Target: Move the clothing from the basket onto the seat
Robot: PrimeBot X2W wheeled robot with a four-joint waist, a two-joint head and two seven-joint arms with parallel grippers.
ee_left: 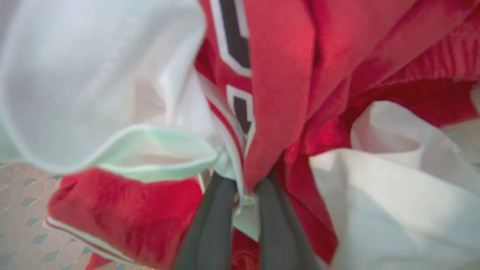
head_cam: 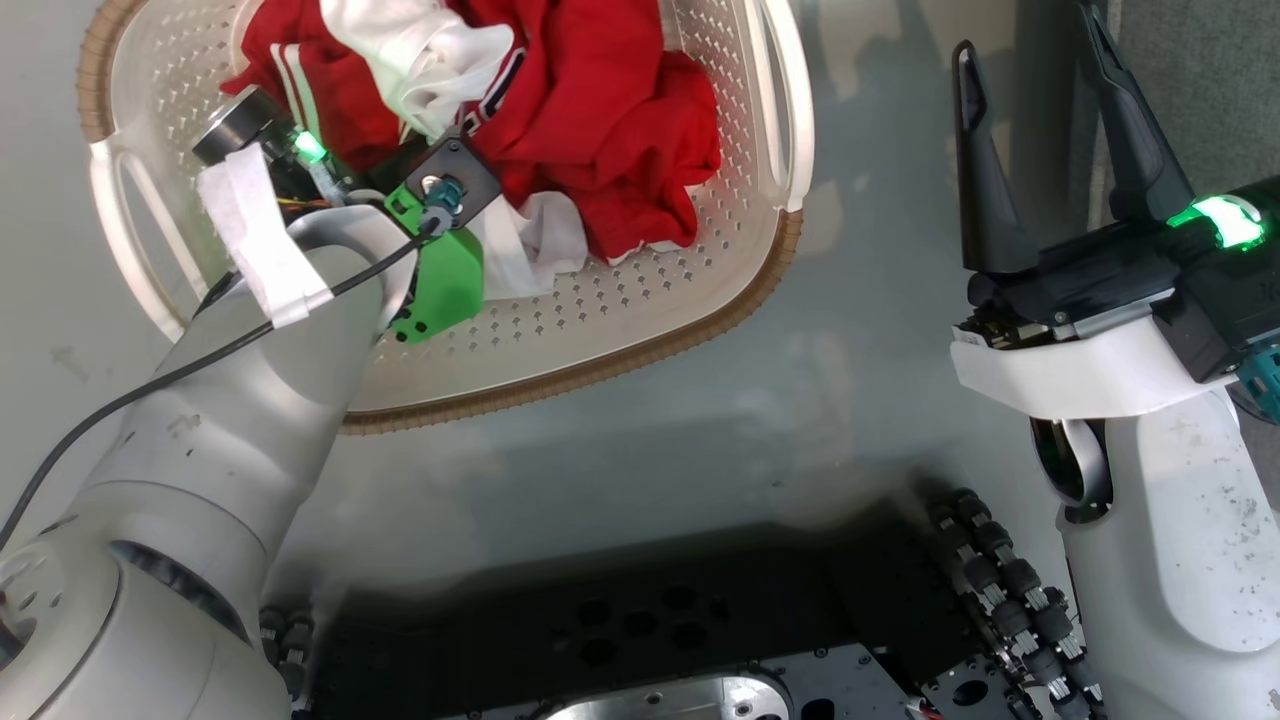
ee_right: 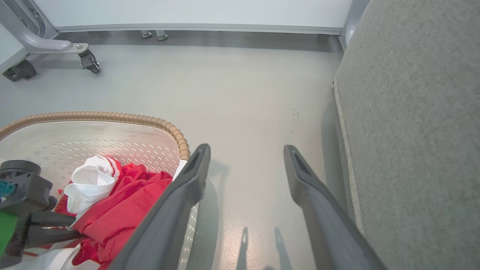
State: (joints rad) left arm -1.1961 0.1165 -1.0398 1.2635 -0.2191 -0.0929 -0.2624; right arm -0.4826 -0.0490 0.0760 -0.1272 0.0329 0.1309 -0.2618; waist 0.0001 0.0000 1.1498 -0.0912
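Smooth grey floor (ee_right: 243,93) lies open ahead of the right claw (ee_right: 245,152). Its fingers are spread and empty, with the brown-rimmed cream perforated plastic basket (ee_right: 180,138) left of it and the large grey fabric seat (ee_right: 412,131) edge right. The left claw (ee_left: 245,183) is clenched on the crumpled red-and-white fabric clothing (ee_left: 285,75) in the basket.

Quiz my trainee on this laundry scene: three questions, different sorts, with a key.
1. True or false: the right tool is open and empty.
2. The clothing lies: A on the seat; B in the basket; C on the floor.
3. Fill in: the left tool is shut on the ____.
Key: 1 true; 2 B; 3 clothing.
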